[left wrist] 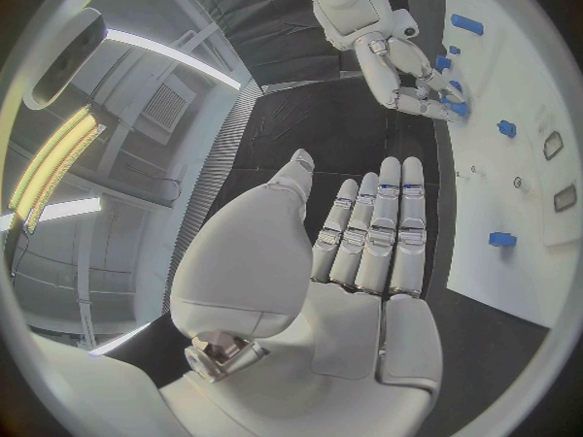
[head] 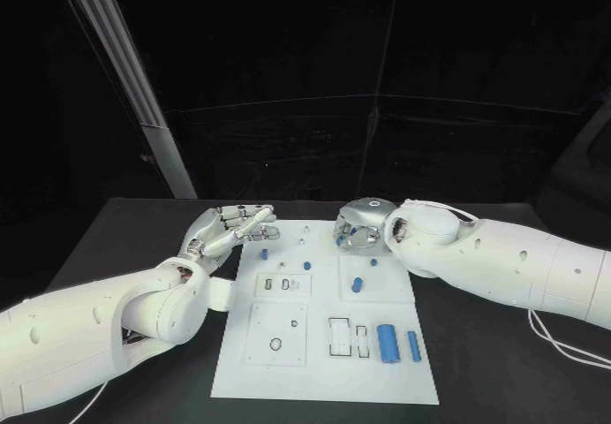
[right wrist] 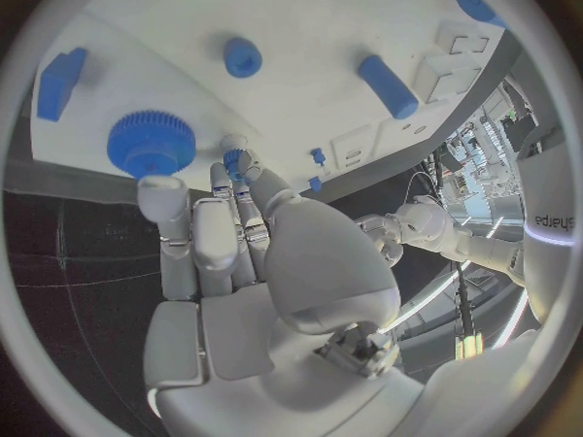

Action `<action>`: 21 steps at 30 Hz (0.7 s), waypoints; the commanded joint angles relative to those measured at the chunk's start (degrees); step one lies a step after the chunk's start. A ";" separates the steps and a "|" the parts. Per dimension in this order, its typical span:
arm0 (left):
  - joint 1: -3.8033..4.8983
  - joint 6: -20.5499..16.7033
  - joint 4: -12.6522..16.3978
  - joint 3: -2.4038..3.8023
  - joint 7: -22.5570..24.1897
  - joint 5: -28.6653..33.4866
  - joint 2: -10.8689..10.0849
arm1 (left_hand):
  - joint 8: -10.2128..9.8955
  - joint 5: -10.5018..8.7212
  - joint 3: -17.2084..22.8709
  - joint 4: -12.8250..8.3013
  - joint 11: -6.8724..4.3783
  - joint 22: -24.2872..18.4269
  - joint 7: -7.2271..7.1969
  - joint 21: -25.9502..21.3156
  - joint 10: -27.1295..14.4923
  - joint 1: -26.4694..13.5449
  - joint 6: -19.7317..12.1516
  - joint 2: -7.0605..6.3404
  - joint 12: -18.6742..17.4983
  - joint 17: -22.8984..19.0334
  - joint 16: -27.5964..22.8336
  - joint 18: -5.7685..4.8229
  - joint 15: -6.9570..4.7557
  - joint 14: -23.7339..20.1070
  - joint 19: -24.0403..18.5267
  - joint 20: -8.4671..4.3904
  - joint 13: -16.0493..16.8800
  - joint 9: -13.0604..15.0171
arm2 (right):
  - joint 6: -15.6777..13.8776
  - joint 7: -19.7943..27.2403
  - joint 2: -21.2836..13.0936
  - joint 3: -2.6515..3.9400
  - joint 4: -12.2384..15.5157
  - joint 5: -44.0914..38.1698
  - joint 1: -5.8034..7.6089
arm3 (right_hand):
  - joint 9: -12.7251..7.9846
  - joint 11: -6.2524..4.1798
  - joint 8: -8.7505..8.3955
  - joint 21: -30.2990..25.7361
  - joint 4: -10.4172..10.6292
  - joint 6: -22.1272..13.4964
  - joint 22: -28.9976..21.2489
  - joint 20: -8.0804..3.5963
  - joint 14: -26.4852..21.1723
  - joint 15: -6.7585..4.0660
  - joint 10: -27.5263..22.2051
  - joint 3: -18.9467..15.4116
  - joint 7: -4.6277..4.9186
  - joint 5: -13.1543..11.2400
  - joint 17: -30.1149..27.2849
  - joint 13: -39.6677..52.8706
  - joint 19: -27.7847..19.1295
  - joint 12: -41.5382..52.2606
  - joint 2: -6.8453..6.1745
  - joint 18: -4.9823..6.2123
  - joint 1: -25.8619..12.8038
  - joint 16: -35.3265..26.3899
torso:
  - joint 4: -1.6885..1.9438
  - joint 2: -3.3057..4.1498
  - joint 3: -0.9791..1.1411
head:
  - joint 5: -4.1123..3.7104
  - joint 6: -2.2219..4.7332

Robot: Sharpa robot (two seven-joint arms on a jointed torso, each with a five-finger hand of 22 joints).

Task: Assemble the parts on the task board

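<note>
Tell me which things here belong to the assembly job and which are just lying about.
Part of the job:
task board
two long blue cylinders on the board
short blue peg
blue gear by the right hand
left hand, held open beside the board

Just lying about:
black table
white cable on the table

The right hand (head: 360, 225) is covering the far right corner of the board (head: 325, 371) in the head view, hiding the parts beneath it. In the right wrist view, the fingertips (right wrist: 233, 161) are masking a small blue part (right wrist: 231, 155); contact or grip cannot be determined. The board's small recess markings (head: 282, 284) are too fine to identify.
</note>
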 commanded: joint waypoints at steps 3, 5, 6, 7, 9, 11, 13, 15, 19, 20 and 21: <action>0.13 0.83 -0.02 0.06 0.14 -0.22 -0.13 | -0.35 -0.23 -0.25 -0.20 -0.03 -0.08 0.47 0.11 -0.28 -0.13 -0.44 0.28 -0.17 0.07 -0.33 0.27 0.19 -0.11 0.40 -0.05 -0.06 -0.06 | -9.76 1.73 0.14 1.22 0.74 3.24 0.24 | 0.13 0.12 0.04 0.56 0.07 0.26 0.40 0.06 1.22 -0.34 0.34 2.09 0.34 0.14 0.15 0.13 0.37 0.26 -1.28 -0.34 -0.67 0.49 | -0.08 0.05 0.01 | 0.20 0.20; 0.14 0.84 -0.05 0.06 0.13 -0.22 -0.14 | -0.37 -0.23 -0.24 -0.23 -0.02 -0.09 0.47 0.10 -0.30 -0.11 -0.45 0.29 -0.19 0.08 -0.35 0.27 0.19 -0.11 0.39 -0.05 -0.06 -0.06 | -10.50 1.70 0.50 1.44 0.55 3.46 0.24 | 0.12 0.19 0.04 0.78 0.14 0.23 0.55 0.12 1.14 -0.31 0.33 3.47 0.37 0.09 0.11 0.13 0.23 0.25 -1.96 -0.34 -1.17 0.63 | -0.03 0.09 -0.03 | 0.23 0.29; 0.14 0.85 -0.07 0.06 0.12 -0.22 -0.14 | -0.37 -0.23 -0.24 -0.23 -0.02 -0.09 0.47 0.10 -0.30 -0.11 -0.45 0.29 -0.19 0.08 -0.35 0.27 0.19 -0.11 0.39 -0.05 -0.06 -0.06 | -10.68 1.67 0.76 1.51 0.37 3.53 0.24 | 0.12 0.20 0.04 0.82 0.16 0.23 0.58 0.13 1.13 -0.30 0.33 3.69 0.38 0.08 0.10 0.13 0.20 0.25 -2.07 -0.34 -1.25 0.66 | -0.03 0.10 -0.02 | 0.23 0.31; 0.15 0.86 -0.08 0.06 0.09 -0.22 -0.12 | -0.37 -0.23 -0.24 -0.23 -0.02 -0.09 0.47 0.10 -0.30 -0.11 -0.45 0.29 -0.19 0.08 -0.35 0.27 0.19 -0.11 0.39 -0.05 -0.06 -0.06 | -10.77 1.60 1.15 1.58 0.08 3.60 0.24 | 0.12 0.20 0.04 0.82 0.16 0.23 0.58 0.13 1.13 -0.30 0.33 3.69 0.38 0.08 0.10 0.13 0.20 0.25 -2.07 -0.34 -1.25 0.66 | -0.04 0.10 -0.02 | 0.24 0.32; 0.15 0.89 -0.13 0.06 0.06 -0.22 -0.05 | -0.42 -0.23 -0.24 -0.35 0.00 -0.12 0.49 0.07 -0.37 0.00 -0.49 0.29 -0.25 0.09 -0.42 0.27 0.21 -0.13 0.38 -0.03 -0.06 -0.06 | -10.75 1.49 1.80 1.64 -0.42 3.67 0.25 | 0.12 0.16 0.06 1.14 0.31 0.16 0.78 0.23 1.02 -0.16 0.26 6.14 0.51 0.07 -0.01 0.15 -0.03 0.28 -3.04 -0.33 -2.09 0.86 | 0.01 0.13 0.00 | 0.22 0.33; 0.15 0.98 -0.23 0.06 0.04 -0.22 0.11 | -0.50 -0.23 -0.25 -0.55 0.03 -0.17 0.51 0.03 -0.47 0.17 -0.56 0.27 -0.35 0.11 -0.52 0.27 0.23 -0.15 0.37 -0.02 -0.06 -0.06 | -10.78 1.31 2.69 1.70 -1.25 3.69 0.25 | 0.10 0.31 0.02 1.23 0.36 0.05 0.83 0.27 0.99 -0.18 0.14 6.83 0.49 0.09 -0.06 0.13 -0.08 0.24 -3.36 -0.34 -2.36 0.90 | 0.18 0.17 -0.04 | 0.15 0.39; 0.15 1.06 -0.29 0.06 0.03 -0.22 0.23 | -0.51 -0.23 -0.26 -0.56 0.03 -0.17 0.52 0.03 -0.48 0.19 -0.57 0.27 -0.35 0.11 -0.53 0.27 0.24 -0.15 0.37 -0.02 -0.06 -0.05 | -10.84 1.18 3.65 1.74 -2.28 3.56 0.25 | 0.09 0.37 0.01 1.34 0.42 -0.06 0.90 0.31 0.95 -0.14 0.02 7.75 0.53 0.11 -0.11 0.12 -0.15 0.22 -3.72 -0.34 -2.65 0.96 | 0.33 0.16 -0.04 | 0.17 0.40; 0.15 1.10 -0.35 0.06 0.02 -0.22 0.32 | -0.51 -0.23 -0.26 -0.56 0.03 -0.17 0.52 0.03 -0.48 0.19 -0.57 0.27 -0.35 0.11 -0.53 0.27 0.24 -0.15 0.37 -0.02 -0.06 -0.05 | -10.72 1.18 4.63 1.76 -3.42 3.48 0.25 | 0.10 0.39 0.01 1.43 0.48 -0.12 0.95 0.34 0.94 -0.11 -0.03 8.53 0.56 0.15 -0.11 0.13 -0.21 0.23 -4.04 -0.34 -2.89 1.04 | 0.37 0.21 -0.12 | 0.25 0.46; 0.16 1.14 -0.49 0.06 0.02 -0.22 0.51 | -0.51 -0.23 -0.26 -0.56 0.03 -0.17 0.52 0.03 -0.48 0.19 -0.57 0.27 -0.35 0.11 -0.53 0.27 0.24 -0.15 0.37 -0.02 -0.06 -0.05 | -9.86 1.31 6.32 1.78 -5.34 3.39 0.26 | 0.11 0.43 0.03 1.56 0.59 -0.16 1.01 0.39 0.91 -0.07 -0.10 9.69 0.59 0.19 -0.17 0.13 -0.30 0.24 -4.63 -0.34 -3.30 1.13 | 0.54 0.25 -0.12 | 0.36 0.40; 0.16 1.16 -0.53 0.06 0.02 -0.22 0.58 | -0.51 -0.23 -0.26 -0.56 0.03 -0.17 0.52 0.03 -0.48 0.19 -0.57 0.27 -0.35 0.11 -0.53 0.27 0.24 -0.15 0.37 -0.02 -0.06 -0.05 | -9.30 1.35 7.08 1.78 -6.15 3.27 0.27 | 0.11 0.44 0.03 1.58 0.61 -0.17 1.01 0.40 0.90 -0.07 -0.12 9.85 0.60 0.20 -0.18 0.13 -0.31 0.24 -4.72 -0.34 -3.37 1.14 | 0.54 0.30 -0.09 | 0.39 0.35; 0.21 1.15 -0.53 0.06 0.01 -0.22 0.58 | -0.51 -0.23 -0.26 -0.56 0.03 -0.17 0.52 0.03 -0.48 0.19 -0.57 0.27 -0.35 0.11 -0.53 0.27 0.24 -0.15 0.37 -0.02 -0.06 -0.05 | -8.98 1.36 7.40 1.78 -6.50 3.19 0.27 | 0.10 0.46 0.02 1.64 0.67 -0.20 1.07 0.41 0.89 -0.05 -0.17 10.14 0.61 0.18 -0.20 0.12 -0.31 0.22 -4.89 -0.34 -3.52 1.17 | 0.60 0.34 -0.12 | 0.43 0.37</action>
